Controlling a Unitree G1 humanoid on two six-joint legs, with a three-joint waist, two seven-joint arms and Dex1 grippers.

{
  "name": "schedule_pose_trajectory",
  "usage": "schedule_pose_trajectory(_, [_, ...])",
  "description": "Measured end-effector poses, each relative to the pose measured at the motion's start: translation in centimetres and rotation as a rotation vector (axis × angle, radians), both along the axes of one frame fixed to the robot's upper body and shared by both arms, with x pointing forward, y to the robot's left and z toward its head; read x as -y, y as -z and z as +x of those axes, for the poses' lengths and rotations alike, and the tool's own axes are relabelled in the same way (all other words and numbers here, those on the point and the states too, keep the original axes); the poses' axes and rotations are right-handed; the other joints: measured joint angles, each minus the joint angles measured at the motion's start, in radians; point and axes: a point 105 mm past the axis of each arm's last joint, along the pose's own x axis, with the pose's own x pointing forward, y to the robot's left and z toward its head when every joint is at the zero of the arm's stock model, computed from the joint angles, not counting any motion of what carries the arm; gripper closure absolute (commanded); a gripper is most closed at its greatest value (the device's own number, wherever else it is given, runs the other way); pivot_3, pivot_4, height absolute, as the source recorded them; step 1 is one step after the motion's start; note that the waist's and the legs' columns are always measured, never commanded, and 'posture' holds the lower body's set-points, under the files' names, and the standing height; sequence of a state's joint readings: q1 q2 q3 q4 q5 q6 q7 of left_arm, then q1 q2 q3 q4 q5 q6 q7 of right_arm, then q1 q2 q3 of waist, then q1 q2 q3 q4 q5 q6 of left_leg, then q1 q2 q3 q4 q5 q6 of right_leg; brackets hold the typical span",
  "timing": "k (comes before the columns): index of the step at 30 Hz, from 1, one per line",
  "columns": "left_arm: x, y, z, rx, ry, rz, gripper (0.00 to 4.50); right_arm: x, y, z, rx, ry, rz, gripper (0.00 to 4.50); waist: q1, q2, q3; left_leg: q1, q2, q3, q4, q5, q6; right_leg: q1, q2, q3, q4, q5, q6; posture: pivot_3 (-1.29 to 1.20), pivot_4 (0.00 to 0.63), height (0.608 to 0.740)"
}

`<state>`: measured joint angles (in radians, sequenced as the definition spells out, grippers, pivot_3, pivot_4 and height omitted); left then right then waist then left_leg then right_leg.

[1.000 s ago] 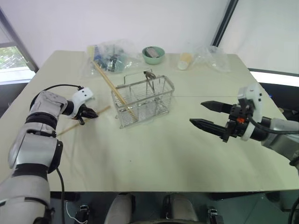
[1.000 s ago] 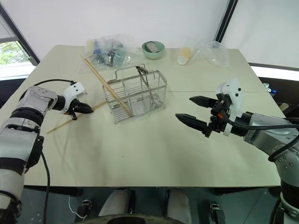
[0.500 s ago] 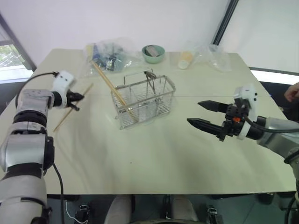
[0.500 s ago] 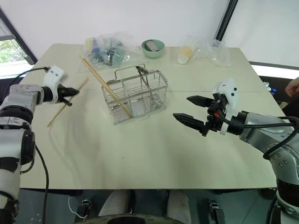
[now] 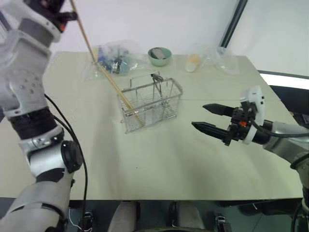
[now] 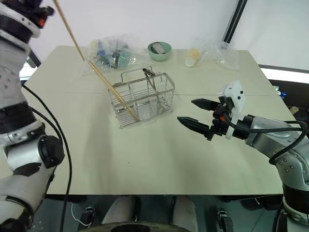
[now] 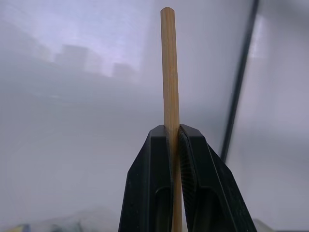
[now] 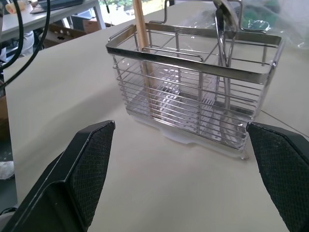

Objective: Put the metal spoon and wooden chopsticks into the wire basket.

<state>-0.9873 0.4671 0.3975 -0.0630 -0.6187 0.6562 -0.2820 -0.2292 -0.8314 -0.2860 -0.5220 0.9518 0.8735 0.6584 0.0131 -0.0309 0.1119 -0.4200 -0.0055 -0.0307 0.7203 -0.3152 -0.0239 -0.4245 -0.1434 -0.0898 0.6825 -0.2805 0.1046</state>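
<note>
No writing or brand mark can be read on anything here. The rectangular silver wire-mesh basket [image 5: 150,103], with inner dividers and a thin loop handle, stands on the matte pale beige tabletop [image 5: 159,159] a little toward its far edge. Two long, straight, light tan wooden chopsticks lean in the basket's left end, their tops pointing toward the far left corner. The small silver metal spoon [image 5: 155,83] stands in a right-hand compartment. Behind the basket, along the far edge, lie crinkled clear plastic bags [image 5: 113,58] and a round pale green bowl [image 5: 158,56]. The left gripper [image 7: 173,145], which a second ago was low over the tabletop's left side, is now raised high above the far left corner, its black fingers clamped on a third smooth wooden chopstick [image 7: 169,72] that slants down toward the bags. The right gripper [image 5: 209,118] hovers over the right side in the same place as before, its textured black fingers [image 8: 84,169] spread wide and holding nothing.
</note>
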Motion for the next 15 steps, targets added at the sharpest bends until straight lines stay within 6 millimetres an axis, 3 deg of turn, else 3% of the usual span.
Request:
schedule_pose_trajectory(8, [4.1,4.6,0.8,-0.094,0.088,0.047,4.44,0.2,-0.1,0.3,0.005,0.011,0.009,0.00,0.001,0.000,0.000,-0.001,0.005,-0.001,0.000,0.000,0.001,-0.001,0.009,0.000,0.000,0.001,-0.004,0.00,0.150,0.633])
schedule_pose_trajectory(15, [6.0,5.4,0.8,-0.095,0.133,0.009,4.44,0.4,0.0,0.4,0.003,0.033,0.010,0.00,0.002,0.001,0.000,-0.005,0.003,-0.001,0.001,-0.001,0.003,-0.002,0.007,0.000,-0.001,0.001,-0.003,0.00,0.150,0.633])
